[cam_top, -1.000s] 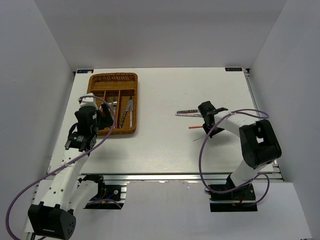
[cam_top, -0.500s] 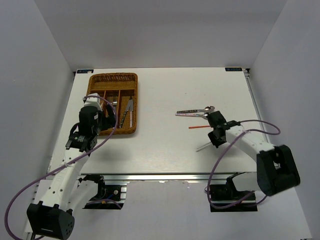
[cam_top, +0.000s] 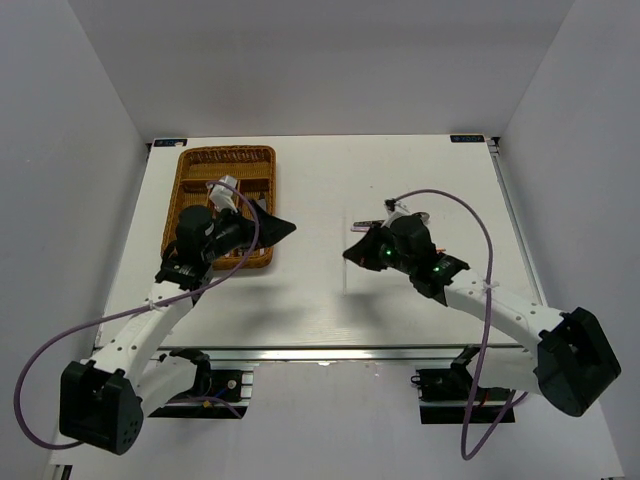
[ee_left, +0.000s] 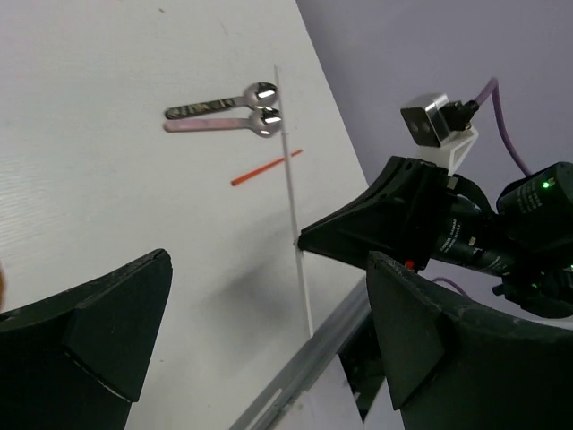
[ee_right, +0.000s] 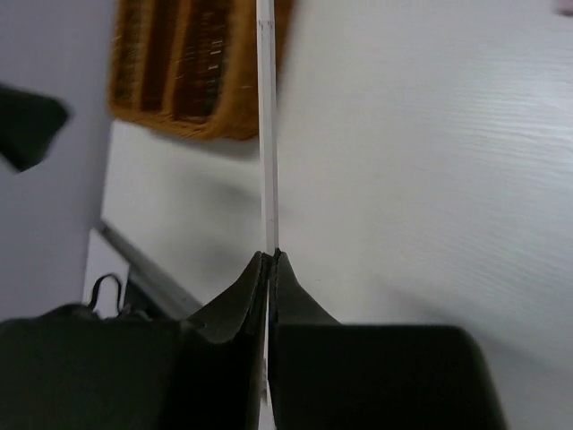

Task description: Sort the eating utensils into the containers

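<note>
Right tool (ee_right: 269,258) clamps pale chopstick (ee_right: 266,134); left tool (ee_left: 269,313) spread wide beside tray (cam_top: 225,155).

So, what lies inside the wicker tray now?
From above, the wicker tray shows its crosswise slot and parts of the long slots. Their contents are too small to tell. The left arm covers much of the near part.
</note>
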Robot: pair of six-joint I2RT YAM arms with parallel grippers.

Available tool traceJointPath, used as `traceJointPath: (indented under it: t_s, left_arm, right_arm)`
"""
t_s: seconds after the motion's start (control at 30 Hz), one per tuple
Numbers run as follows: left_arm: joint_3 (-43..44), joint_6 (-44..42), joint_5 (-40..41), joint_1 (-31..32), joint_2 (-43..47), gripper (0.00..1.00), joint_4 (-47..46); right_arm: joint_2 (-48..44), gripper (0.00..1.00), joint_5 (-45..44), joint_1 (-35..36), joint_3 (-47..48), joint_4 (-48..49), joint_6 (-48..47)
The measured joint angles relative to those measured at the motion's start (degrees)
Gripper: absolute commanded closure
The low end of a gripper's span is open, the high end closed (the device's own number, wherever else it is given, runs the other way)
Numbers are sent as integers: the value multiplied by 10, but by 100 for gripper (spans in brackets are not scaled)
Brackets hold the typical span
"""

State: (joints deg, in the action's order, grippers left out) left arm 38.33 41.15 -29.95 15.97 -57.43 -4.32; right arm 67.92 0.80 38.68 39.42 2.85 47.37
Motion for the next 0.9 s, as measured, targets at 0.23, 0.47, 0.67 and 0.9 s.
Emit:
traceJointPath:
  t_s: [0.23,0.47,0.67,0.9]
  left_arm:
    - [0,15,1,27,-24,2,-18]
    - [0,25,10,27,-29,19,-30]
    - [0,31,12,28,-30,96,-45]
    - [58,-24,59,31,-73,100,39]
  right_arm:
    - [64,100,91,78,77,105,-64]
    - [120,100,117,126,122,140,-74]
    - [142,100,124,140,137,141,-74]
    - [136,57,94,138,138,128,-80]
